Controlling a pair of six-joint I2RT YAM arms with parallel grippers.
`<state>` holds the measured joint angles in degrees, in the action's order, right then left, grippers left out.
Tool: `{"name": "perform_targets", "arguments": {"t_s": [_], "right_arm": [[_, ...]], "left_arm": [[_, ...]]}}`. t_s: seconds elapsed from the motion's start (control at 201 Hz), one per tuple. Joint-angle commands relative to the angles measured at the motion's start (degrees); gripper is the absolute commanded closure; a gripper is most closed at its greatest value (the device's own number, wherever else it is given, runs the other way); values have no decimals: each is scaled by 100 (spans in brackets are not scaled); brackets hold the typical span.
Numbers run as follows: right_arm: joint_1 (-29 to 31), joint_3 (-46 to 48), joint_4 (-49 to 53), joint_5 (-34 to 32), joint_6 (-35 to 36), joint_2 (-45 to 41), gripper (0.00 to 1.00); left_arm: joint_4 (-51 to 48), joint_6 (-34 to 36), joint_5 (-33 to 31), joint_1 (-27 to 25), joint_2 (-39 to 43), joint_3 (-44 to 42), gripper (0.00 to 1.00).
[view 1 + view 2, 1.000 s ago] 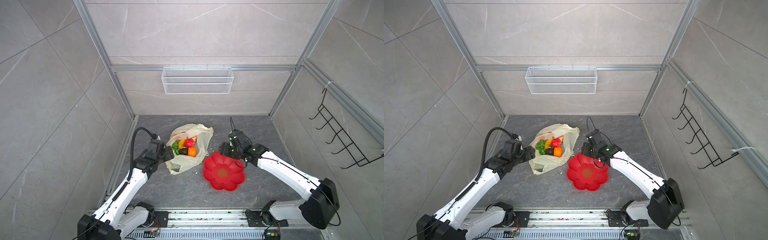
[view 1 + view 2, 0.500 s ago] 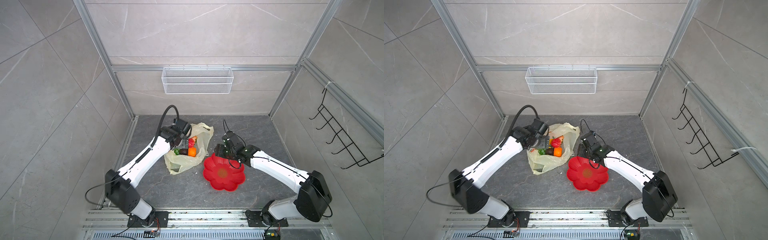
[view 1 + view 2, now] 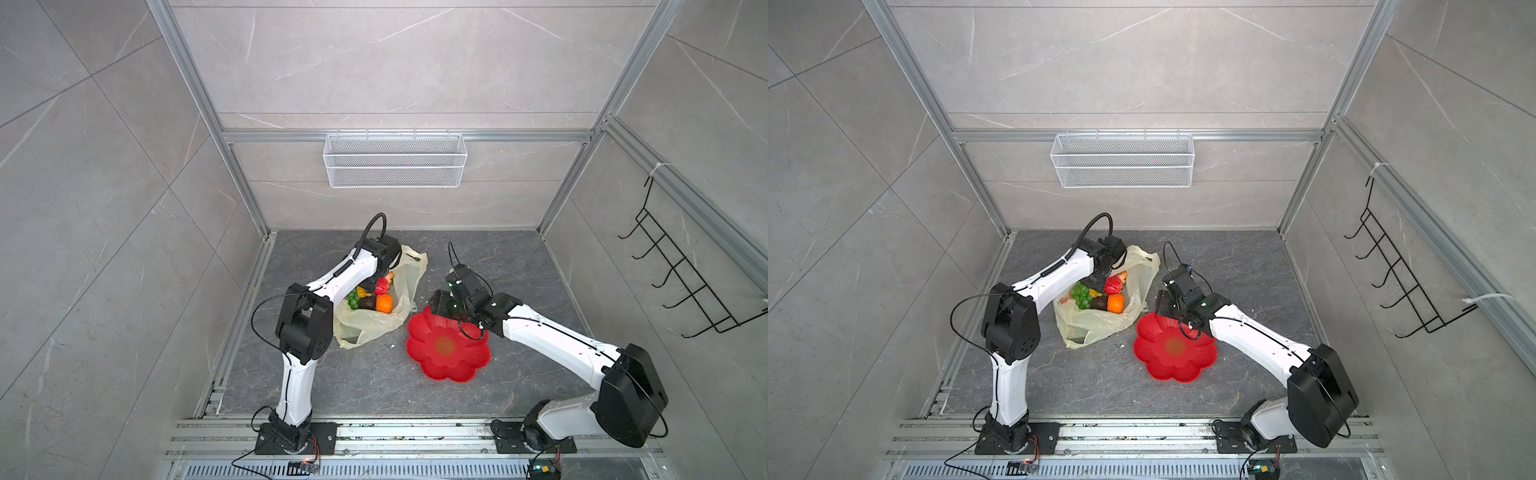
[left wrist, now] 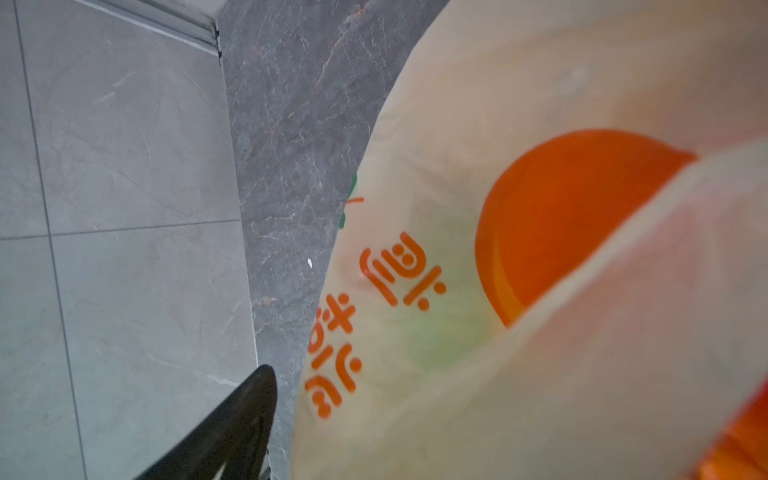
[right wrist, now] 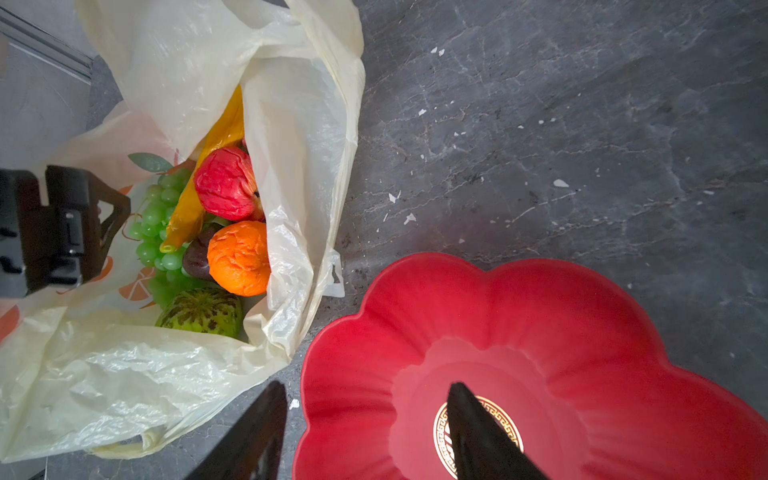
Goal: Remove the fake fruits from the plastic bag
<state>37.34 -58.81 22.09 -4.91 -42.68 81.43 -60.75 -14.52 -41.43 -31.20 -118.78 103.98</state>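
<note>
Black fingers (image 5: pixel 249 436) of the right jaws stand well apart, holding nothing. One shows against the inside of the red flower-shaped dish (image 5: pixel 582 332), the other against the bench (image 5: pixel 540 124) just outside the dish rim, beside the plastic bag (image 5: pixel 145 374). As for the left jaws, they're down at the bag mouth w/ one finger (image 4: pixel 232 424) outside the orange-printed plastic and the rest hidden behind it, so can't tell if they're wide, narrow or pinching the bag wall. All the fake fruits (image 3: pixel 1100 301) in view sit inside the bag. The orange (image 5: pixel 239 257) is on the dish side of the opening, touching the red bumpy fruit (image 5: pixel 226 183). The yellow banana (image 5: pixel 189 208) lies tilted btwn the red one & the green grapes (image 5: pixel 156 216). A dark brown one (image 5: pixel 197 257) is tucked against the orange, and the green bumpy fruit (image 5: pixel 201 311) sits at the edge of the pile. In both top views the bag (image 3: pixel 365 328) lies crumpled on the grey bench, centre of frame & a bit left. The dish (image 3: pixel 449 349) is just right of it & lower, edges near each other. The left arm arches over the bag from lower left; the right arm comes in from lower right. A white wire basket (image 3: pixel 395 166) hangs on the back wall, upper centre, and a black hook rack (image 3: pixel 685 282) on the right wall.
</note>
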Motion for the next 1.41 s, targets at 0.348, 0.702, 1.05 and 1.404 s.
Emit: {"name": "perform_targets", "arguments": {"t_s": [0.348,0.702,1.05,1.404], "right_arm": [[146,12,-493,348,3,191,37],[1219,-1186,-1146,564,817,1441,38],[1284,-2635,-663,5,1111,3040,38],[1438,-4133,-472,303,1403,4222,35]], "left_arm": [[2484,-126,2397,668,2038,-1736,100],[3974,-972,3590,915,4596,-4431,100],[4111,-1064,3774,1274,4246,-4814,100],[4499,-1181,3321,1552,4692,-5242,100]]}}
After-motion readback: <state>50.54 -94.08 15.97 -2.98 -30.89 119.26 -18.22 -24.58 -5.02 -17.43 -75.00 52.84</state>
